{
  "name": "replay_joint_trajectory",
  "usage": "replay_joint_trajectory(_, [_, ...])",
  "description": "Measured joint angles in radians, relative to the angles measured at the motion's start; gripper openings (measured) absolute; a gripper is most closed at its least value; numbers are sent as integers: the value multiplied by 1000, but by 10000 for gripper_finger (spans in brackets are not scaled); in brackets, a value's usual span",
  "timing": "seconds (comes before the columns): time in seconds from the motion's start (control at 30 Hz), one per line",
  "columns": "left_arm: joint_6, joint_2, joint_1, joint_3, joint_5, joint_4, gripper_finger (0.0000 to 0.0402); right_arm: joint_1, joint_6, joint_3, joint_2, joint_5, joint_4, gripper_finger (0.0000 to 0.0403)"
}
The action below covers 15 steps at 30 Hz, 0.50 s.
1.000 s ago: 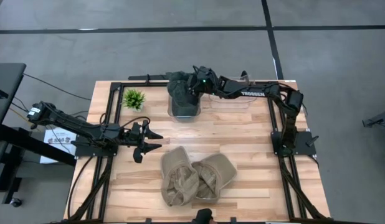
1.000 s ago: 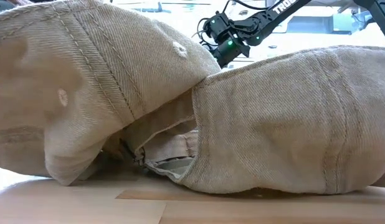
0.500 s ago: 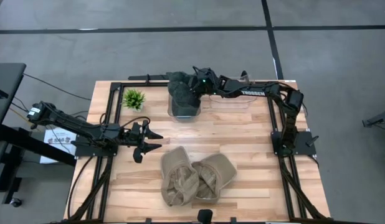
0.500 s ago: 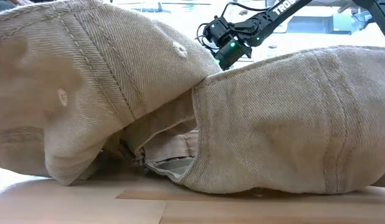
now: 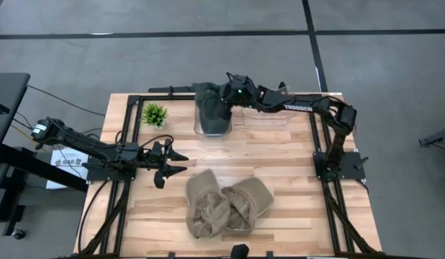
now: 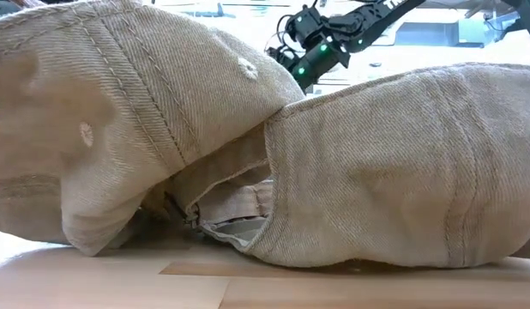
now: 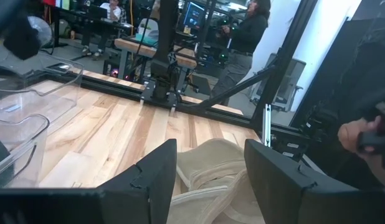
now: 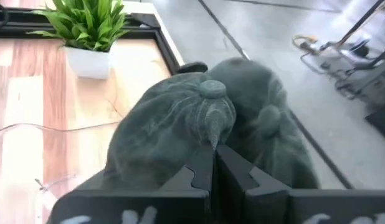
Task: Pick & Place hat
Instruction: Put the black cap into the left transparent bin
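A dark grey hat (image 5: 210,108) sits in a clear bin (image 5: 212,130) at the table's far middle. My right gripper (image 5: 225,93) is above it, shut on its crown. The right wrist view shows the hat (image 8: 180,118) with its top button just ahead of my right gripper (image 8: 214,158). Two tan hats (image 5: 226,203) lie overlapping near the table's front edge and fill the low view (image 6: 248,146). My left gripper (image 5: 176,162) stands open at the table's left side and holds nothing (image 7: 211,168). My right gripper pinches a raised fold of the grey hat's crown (image 8: 211,132) between its two fingers, just beside the top button. The fingers come slanting down from the table's right side. The hat hangs below them, with its lower part still inside the clear bin.
A small potted plant (image 5: 155,114) stands at the far left, near the bin. A second clear bin (image 5: 267,116) stands to the right of the first, under my right arm. Bare wood lies between the bins and the tan hats. People stand in the room beyond the table (image 7: 245,31).
My right gripper has shut on the grey hat's crown and gone up a little. The hat's top has been drawn up with it, while its lower part stays in the bin.
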Motion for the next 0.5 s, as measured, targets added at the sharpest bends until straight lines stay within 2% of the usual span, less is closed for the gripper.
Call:
replay_joint_trajectory(0.17, [0, 0, 0, 0, 0, 0, 186, 15, -12, 0, -45, 46, 4, 1])
replay_joint_trajectory(0.5, [0, 0, 0, 0, 0, -1, 186, 5, -10, -20, -48, 50, -41, 0])
